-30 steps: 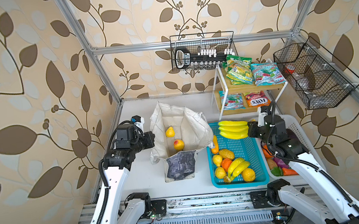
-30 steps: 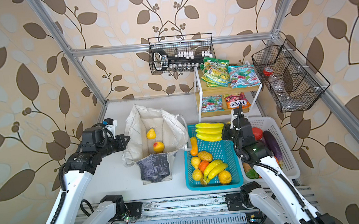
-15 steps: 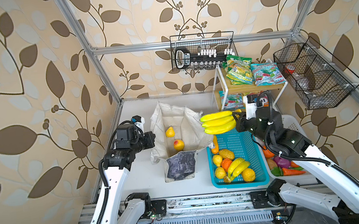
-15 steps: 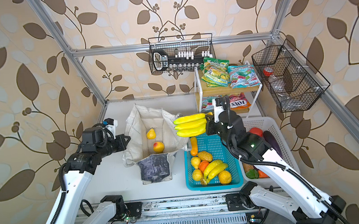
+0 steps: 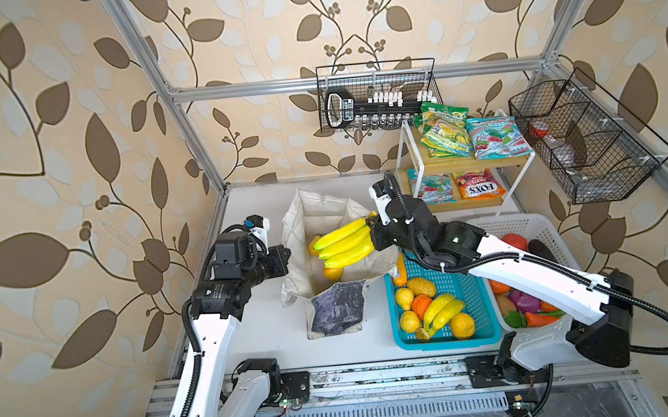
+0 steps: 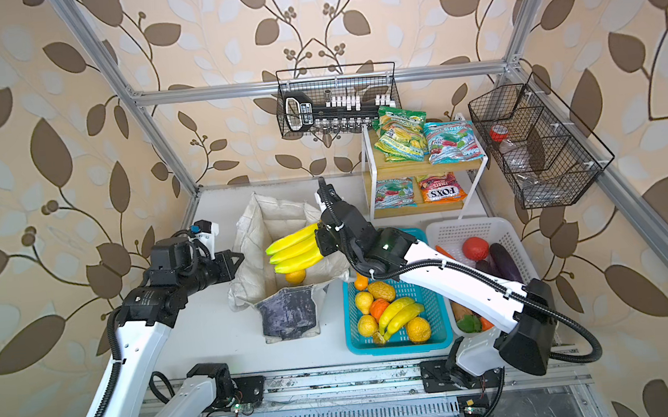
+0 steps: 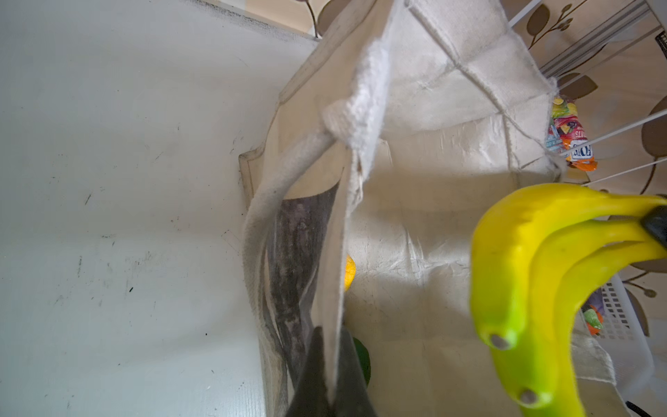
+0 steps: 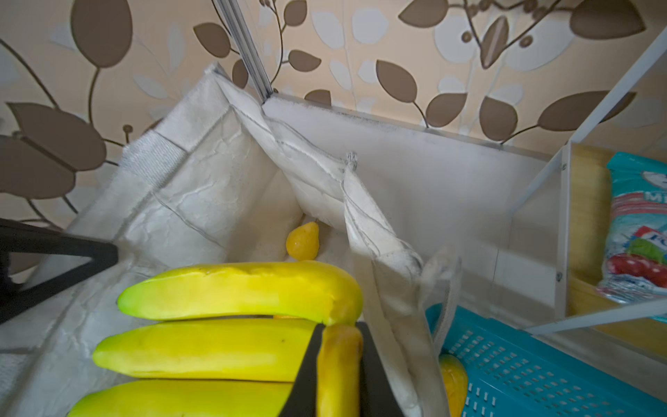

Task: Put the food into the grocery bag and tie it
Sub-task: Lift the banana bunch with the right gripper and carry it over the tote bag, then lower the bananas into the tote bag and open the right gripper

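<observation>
A: Where is the banana bunch (image 5: 344,244) at this moment?

B: In the right pincer (image 5: 372,227), whose jaws are closed tight on the stem end. In both top views the bunch hangs over the open mouth of the grocery bag (image 5: 308,216), its tips pointing toward the left arm.

A: And the bag itself?

B: It stands on the white bench (image 5: 268,328), just left of the turquoise basket (image 5: 445,341), with its dark grey marbled panel (image 5: 335,307) facing the front. The left pincer (image 5: 284,260) is clamped on the bag's left rim. The left wrist view shows the cloth edge nipped between the dark fingers (image 7: 310,368).

A: Anything inside it?

B: A yellow pear-shaped piece (image 8: 302,245) toward the back, and a round orange piece (image 5: 333,273) nearer the front, partly hidden under the bunch.

A: The rest of the food?

B: The turquoise basket holds a pair of bananas (image 5: 442,309) among yellow and orange fruit. The white basket (image 5: 505,224) beside it holds red, purple and orange vegetables, partly under the right arm. A green-yellow snack packet (image 5: 442,132) and a teal-red snack packet (image 5: 493,140) lie on the top shelf of the small rack (image 5: 432,159) at the back right, with two more packets on the shelf below.
</observation>
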Robot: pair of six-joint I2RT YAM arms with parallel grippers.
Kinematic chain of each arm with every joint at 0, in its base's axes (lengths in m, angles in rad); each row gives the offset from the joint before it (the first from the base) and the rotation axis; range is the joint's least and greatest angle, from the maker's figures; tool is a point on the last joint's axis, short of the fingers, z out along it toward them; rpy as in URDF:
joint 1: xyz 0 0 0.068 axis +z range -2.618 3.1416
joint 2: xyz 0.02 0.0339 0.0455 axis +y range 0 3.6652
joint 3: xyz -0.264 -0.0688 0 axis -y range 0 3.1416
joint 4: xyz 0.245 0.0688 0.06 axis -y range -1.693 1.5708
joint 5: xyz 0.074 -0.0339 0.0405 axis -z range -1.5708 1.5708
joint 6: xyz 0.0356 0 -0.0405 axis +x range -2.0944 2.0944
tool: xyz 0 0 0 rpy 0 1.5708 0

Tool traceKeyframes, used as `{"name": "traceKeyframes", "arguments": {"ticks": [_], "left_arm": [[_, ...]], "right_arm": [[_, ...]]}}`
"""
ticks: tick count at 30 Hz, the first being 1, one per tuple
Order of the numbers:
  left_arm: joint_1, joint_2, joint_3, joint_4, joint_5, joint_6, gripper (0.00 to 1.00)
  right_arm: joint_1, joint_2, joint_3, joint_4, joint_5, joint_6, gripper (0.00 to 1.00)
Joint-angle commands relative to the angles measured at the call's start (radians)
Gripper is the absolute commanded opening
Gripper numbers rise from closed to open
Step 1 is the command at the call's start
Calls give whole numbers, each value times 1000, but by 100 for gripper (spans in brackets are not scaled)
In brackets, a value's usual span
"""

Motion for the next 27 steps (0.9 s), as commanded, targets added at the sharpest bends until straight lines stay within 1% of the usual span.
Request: {"name": "traceKeyframes", "arguments": {"ticks": [1, 5, 8, 10, 12, 15, 19, 23, 25, 27], "left_arm": [[-7, -19, 4, 26, 29, 8, 0], [13, -24, 0, 47, 75, -15, 0], [25, -19, 3, 39, 63, -17, 0], [25, -23, 2, 41, 60, -15, 0], [24, -23, -2, 45, 58, -14, 0], [24, -18, 2, 38, 57, -13, 0], [25, -29, 0, 40, 33, -15, 0], [24, -33, -3, 46, 37, -21, 0], [25, -26, -2, 40, 31, -17, 0], [24, -24, 1, 36, 33, -16, 0]], "right_arm": [[10, 47, 36, -4, -32, -18, 10], [28, 108, 39, 6, -69, -47, 10], [32, 173, 64, 2, -220, -113, 9], [36, 218, 91, -22, -273, -117, 10], [50, 246, 96, -26, -268, -127, 10], [70, 294, 105, -36, -207, -144, 10], [70, 353, 109, -62, -186, -140, 10], [69, 402, 105, -64, -113, -132, 10], [68, 427, 105, -61, -107, -132, 10], [68, 459, 115, -55, -144, -144, 11]]}}
